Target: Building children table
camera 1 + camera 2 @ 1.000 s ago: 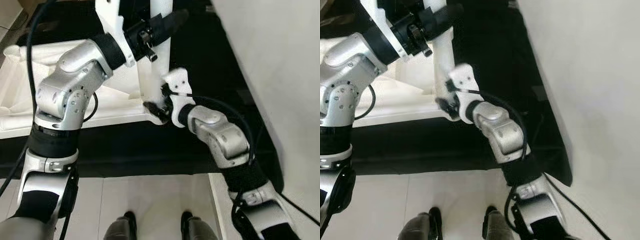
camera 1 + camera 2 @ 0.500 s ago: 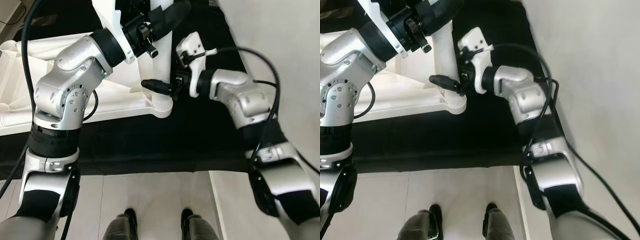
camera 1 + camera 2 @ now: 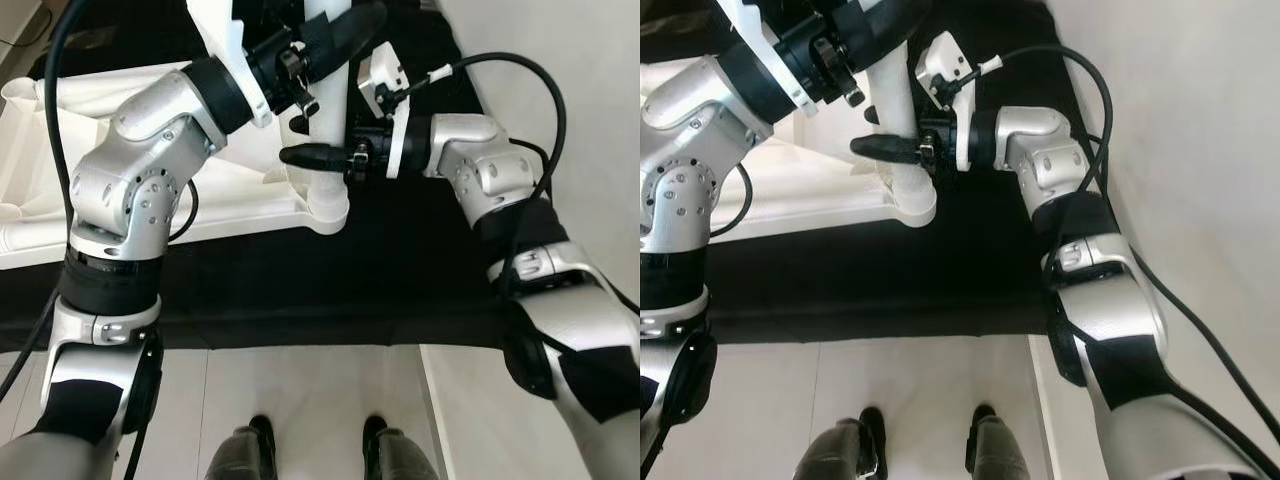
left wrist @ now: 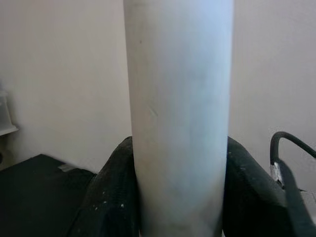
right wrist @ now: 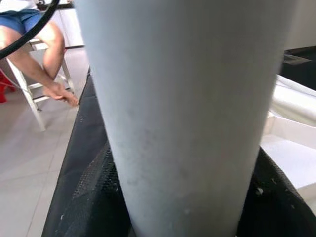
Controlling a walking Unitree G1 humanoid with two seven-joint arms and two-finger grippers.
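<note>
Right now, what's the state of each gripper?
Left gripper: shut on the white table leg, higher up.
Right gripper: shut on the same table leg, near its base.

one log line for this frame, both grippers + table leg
step: leg fitting | left gripper: shut on table leg, high | right gripper: shut on leg, lower | leg: upright in corner socket of tabletop

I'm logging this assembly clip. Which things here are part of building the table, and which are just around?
Part of the job:
- white cylindrical plastic table leg
- white upturned plastic tabletop
- left gripper, clamped on the leg
- right gripper, around the leg lower down

Just around:
- black work table cover
- seated person's bare legs
- white chair
</note>
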